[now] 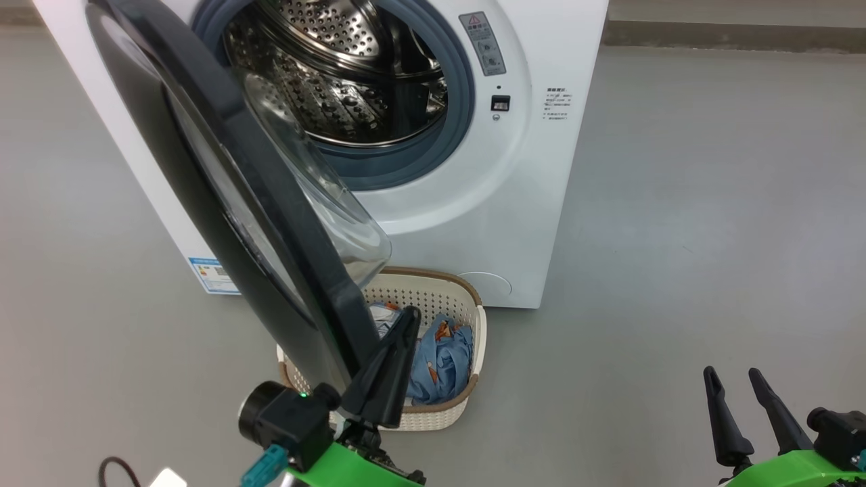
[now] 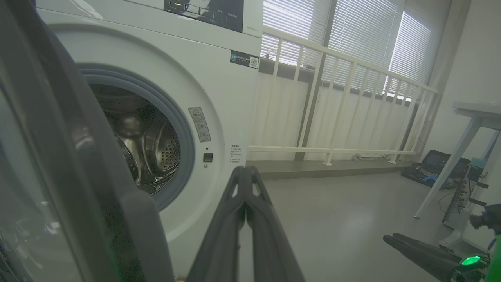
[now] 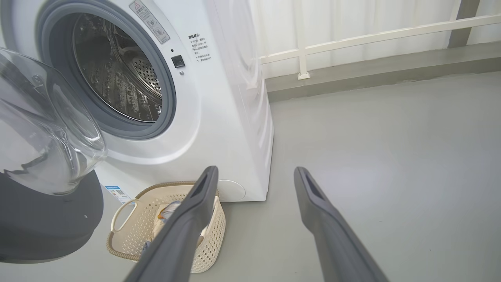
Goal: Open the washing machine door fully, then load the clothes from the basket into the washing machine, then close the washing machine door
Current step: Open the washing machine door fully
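no words are reading clearly: on the washer [image 1: 541,203] front, right of the drum opening, a grey sticker [image 1: 483,43] is showing a red warning triangle over pictograms and lines too fine to read, and further right a block of small dark print [image 1: 557,103] is coming out illegible. at the lower left corner a blue-edged label [image 1: 213,275] is showing tiny print and small coloured marks. higher up, a dark label [image 2: 244,59] is carrying a qr code, and the black panel [image 2: 207,11] above is showing pale characters too small to make out.
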